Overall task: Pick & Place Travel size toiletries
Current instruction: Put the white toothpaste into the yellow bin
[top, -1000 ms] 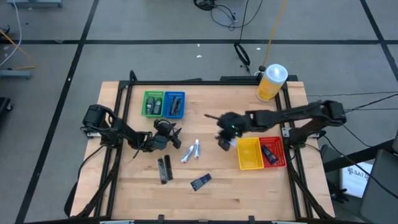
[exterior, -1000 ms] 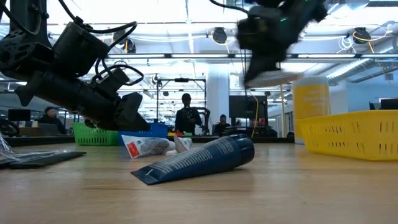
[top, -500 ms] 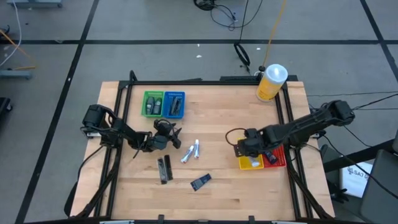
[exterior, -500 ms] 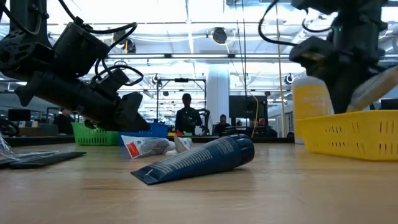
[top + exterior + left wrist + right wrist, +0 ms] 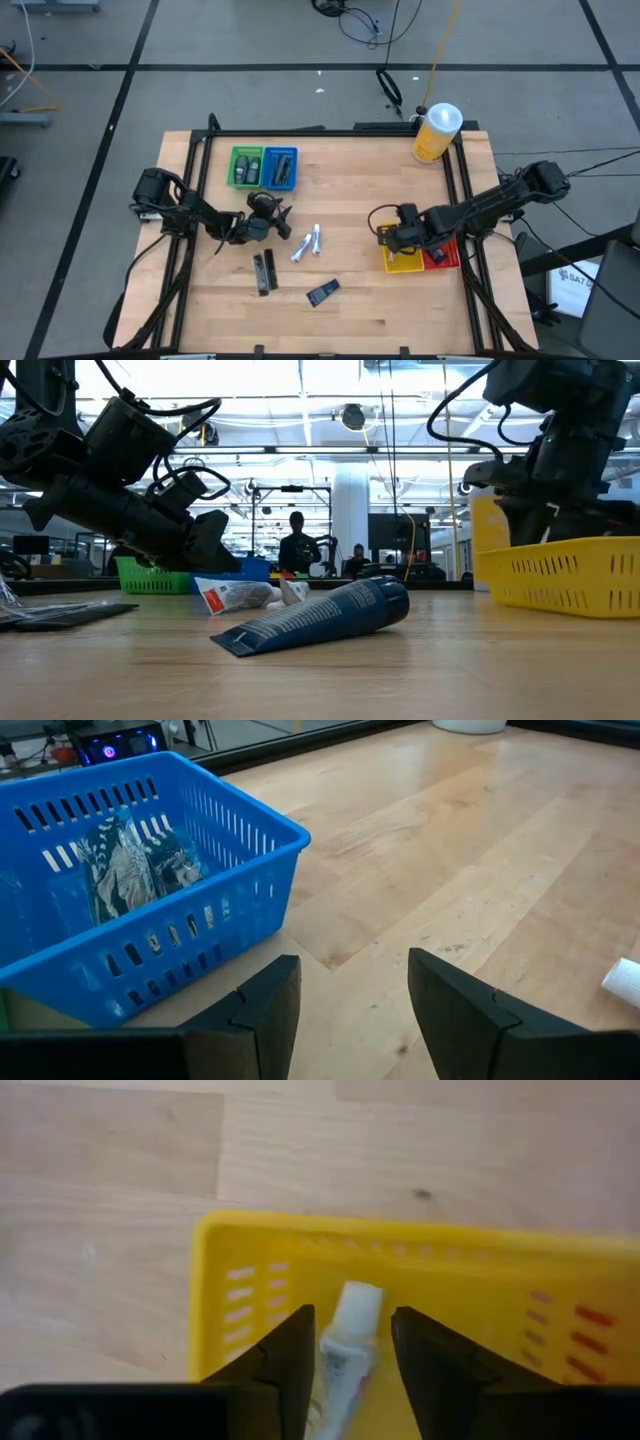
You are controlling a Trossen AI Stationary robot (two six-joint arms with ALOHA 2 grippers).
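Observation:
My right gripper (image 5: pixel 350 1365) is down over the yellow tray (image 5: pixel 402 260), part open around a white mini tube (image 5: pixel 352 1325). My left gripper (image 5: pixel 345 1010) hovers open above the wood beside the blue tray (image 5: pixel 150 910), holding nothing. Two white-silver mini tubes (image 5: pixel 306 243) lie flat on the table near its middle. Toward the near edge lie dark flat packets (image 5: pixel 264 271) and a dark tube (image 5: pixel 322 292). In the low view that dark tube (image 5: pixel 320 615) lies on its side in front, and the yellow tray's wall (image 5: pixel 565 572) hides my right fingertips. My right gripper has let go of the white mini tube, one finger still on each side, coming from above and pointing down. The capped end (image 5: pixel 360 1295) sticks out past the fingers. The tube is inside the yellow tray; whether it rests on the tray floor I cannot tell.
A green tray (image 5: pixel 245 167) and the blue tray (image 5: pixel 281 168) stand toward the far left, both with items inside. A red tray (image 5: pixel 443 252) holding a dark item adjoins the yellow tray. A large yellow bottle (image 5: pixel 436 133) stands at the far right corner. Bare wood lies near the front edge.
My right gripper, carrying the white tube, has moved from the table's middle toward the right edge, over the yellow tray, and then gone down into it. The tube came along in the hold, which has now opened. My left arm has kept still.

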